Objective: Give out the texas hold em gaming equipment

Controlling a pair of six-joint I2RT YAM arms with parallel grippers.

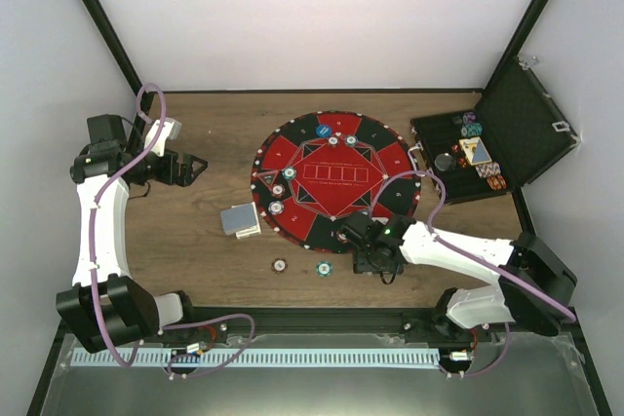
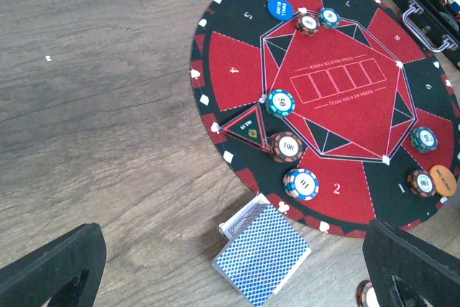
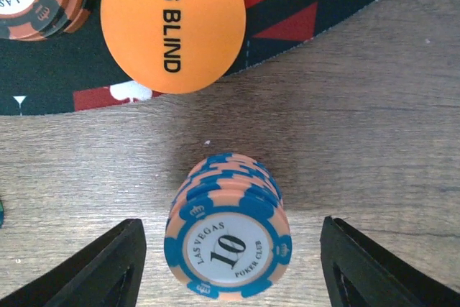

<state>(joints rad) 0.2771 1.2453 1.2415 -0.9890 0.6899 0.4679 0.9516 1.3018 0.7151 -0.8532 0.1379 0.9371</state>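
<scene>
Right fingers (image 3: pixel 93 271) wide apart, chip stack (image 3: pixel 228 246) between

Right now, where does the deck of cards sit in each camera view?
Top external: the deck of cards lies left of centre on the wood, beside the round poker mat.
Left wrist: the deck is at bottom centre, just below the mat's rim.
Right wrist: not in it.
Shared landmark: the mat, also along this view's top.

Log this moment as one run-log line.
right claw: open, straddling 10-chip stack on table beside BIG BLIND button | left claw: open, empty | card deck: on table by mat edge
</scene>
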